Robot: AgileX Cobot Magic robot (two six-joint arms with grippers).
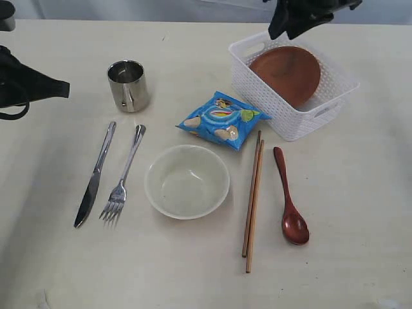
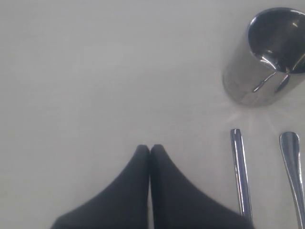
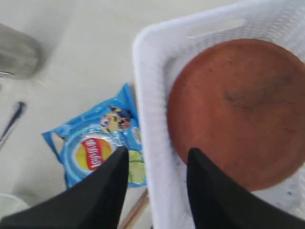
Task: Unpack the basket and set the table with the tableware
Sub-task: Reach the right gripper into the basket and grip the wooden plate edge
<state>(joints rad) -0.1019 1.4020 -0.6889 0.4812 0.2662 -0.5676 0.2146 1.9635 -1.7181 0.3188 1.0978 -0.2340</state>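
Observation:
The white basket [image 1: 296,125] stands at the back right of the table [image 1: 360,212], with the brown plate [image 1: 285,74] leaning inside it. My right gripper [image 1: 283,29] hovers open above the basket's left rim [image 3: 152,95]; one finger is over the plate [image 3: 238,109] and the other is outside the wall. Laid out on the table are the knife [image 1: 95,175], fork [image 1: 123,175], steel cup [image 1: 129,85], cream bowl [image 1: 187,181], chopsticks [image 1: 253,199] and wooden spoon [image 1: 290,199]. My left gripper [image 2: 150,147] is shut and empty at the far left, short of the cup [image 2: 269,57].
A blue snack bag [image 1: 222,120] lies between the cup and the basket, just behind the bowl and close to the basket's left wall. The knife handle [image 2: 240,174] and fork handle [image 2: 293,167] lie beside the left gripper.

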